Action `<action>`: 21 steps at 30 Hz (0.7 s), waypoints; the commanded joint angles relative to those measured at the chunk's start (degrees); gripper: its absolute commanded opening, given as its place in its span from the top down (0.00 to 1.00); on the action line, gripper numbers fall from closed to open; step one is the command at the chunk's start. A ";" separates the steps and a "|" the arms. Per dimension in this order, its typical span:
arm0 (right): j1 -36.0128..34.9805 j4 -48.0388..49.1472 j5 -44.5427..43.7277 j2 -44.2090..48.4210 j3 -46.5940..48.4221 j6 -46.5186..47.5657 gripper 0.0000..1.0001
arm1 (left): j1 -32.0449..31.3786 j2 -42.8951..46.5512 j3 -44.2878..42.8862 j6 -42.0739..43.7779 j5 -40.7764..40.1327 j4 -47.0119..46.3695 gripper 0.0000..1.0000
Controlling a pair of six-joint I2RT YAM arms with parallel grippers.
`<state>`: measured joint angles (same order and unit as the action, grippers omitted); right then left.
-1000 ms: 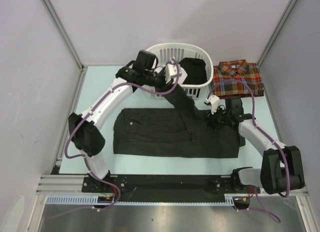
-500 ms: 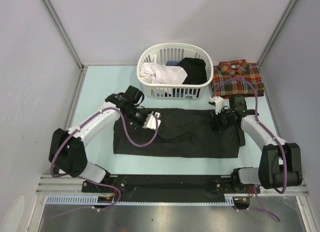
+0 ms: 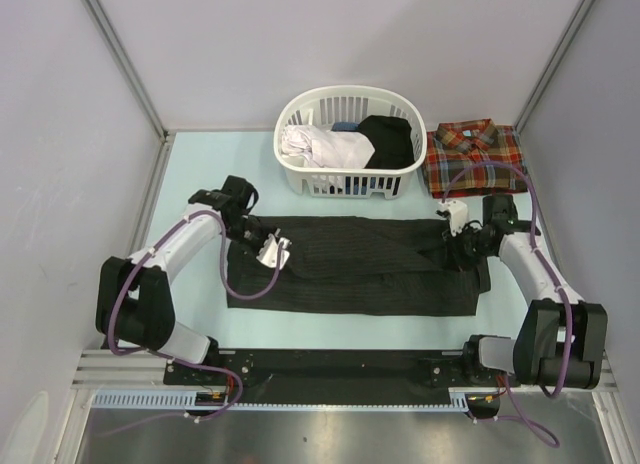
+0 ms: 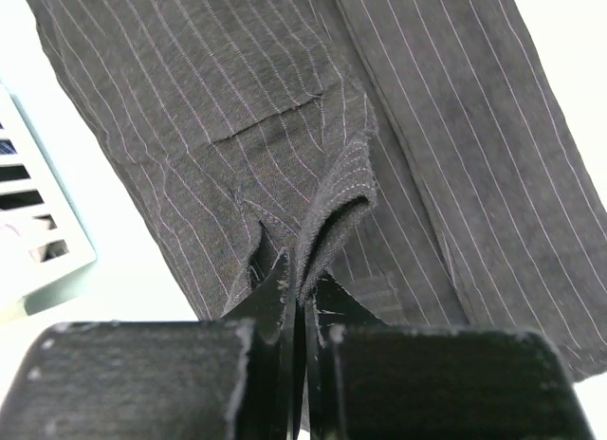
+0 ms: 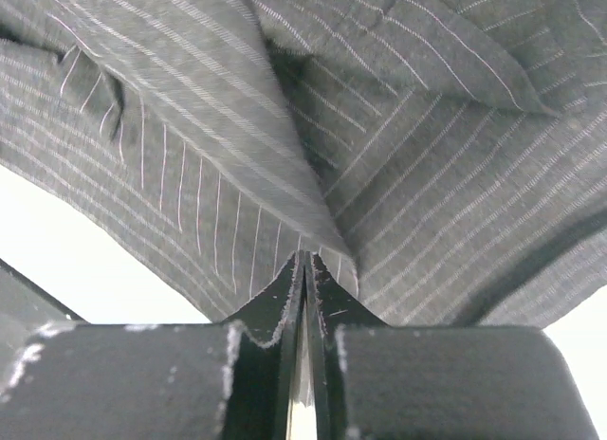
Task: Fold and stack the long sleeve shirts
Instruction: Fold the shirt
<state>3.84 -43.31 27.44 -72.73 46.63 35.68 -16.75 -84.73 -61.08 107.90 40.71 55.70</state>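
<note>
The black pinstriped shirt (image 3: pixel 350 274) lies spread flat across the middle of the table, one sleeve folded along its far edge. My left gripper (image 3: pixel 277 254) is low over the shirt's left part, shut on a fold of the pinstriped cloth (image 4: pixel 332 208). My right gripper (image 3: pixel 447 242) is at the shirt's right end, shut on a raised ridge of the same cloth (image 5: pixel 285 174). The plaid flannel shirt (image 3: pixel 474 156) lies folded at the back right, collar up, apart from both grippers.
A white laundry basket (image 3: pixel 300 119) stands at the back centre, holding white and black cloth; its slatted wall shows in the left wrist view (image 4: pixel 28 231). Light walls close in the table on the left, right and back.
My left gripper has carried the sleeve down from the basket and leftward across the shirt, so it now lies along the far edge. My right gripper has shifted slightly right and to the front.
</note>
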 commanded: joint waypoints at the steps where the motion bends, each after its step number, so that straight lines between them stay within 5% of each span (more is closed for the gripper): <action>1: 1.78 -5.38 1.12 3.20 2.85 5.54 0.95 | 2.69 -0.87 -0.09 13.73 1.92 5.38 0.96; 10: 1.44 -5.30 0.34 2.33 5.66 0.37 0.90 | 6.82 -3.60 2.46 11.64 -1.77 -0.33 0.66; 13: 0.04 -4.50 0.25 2.33 7.24 -2.97 0.82 | 9.63 -1.85 1.58 6.20 -0.29 -1.65 0.56; 14: -0.58 -3.98 0.07 2.42 7.59 -4.12 0.79 | 11.11 -0.89 1.14 2.44 0.07 -1.91 0.41; 21: -13.31 4.88 -4.85 2.16 5.32 -9.93 0.73 | 11.05 3.51 2.45 -19.44 3.68 -5.24 0.24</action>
<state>-4.03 -44.60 25.67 -70.54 52.21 30.39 -4.69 -85.54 -58.83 102.96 39.03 53.21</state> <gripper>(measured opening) 0.245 0.748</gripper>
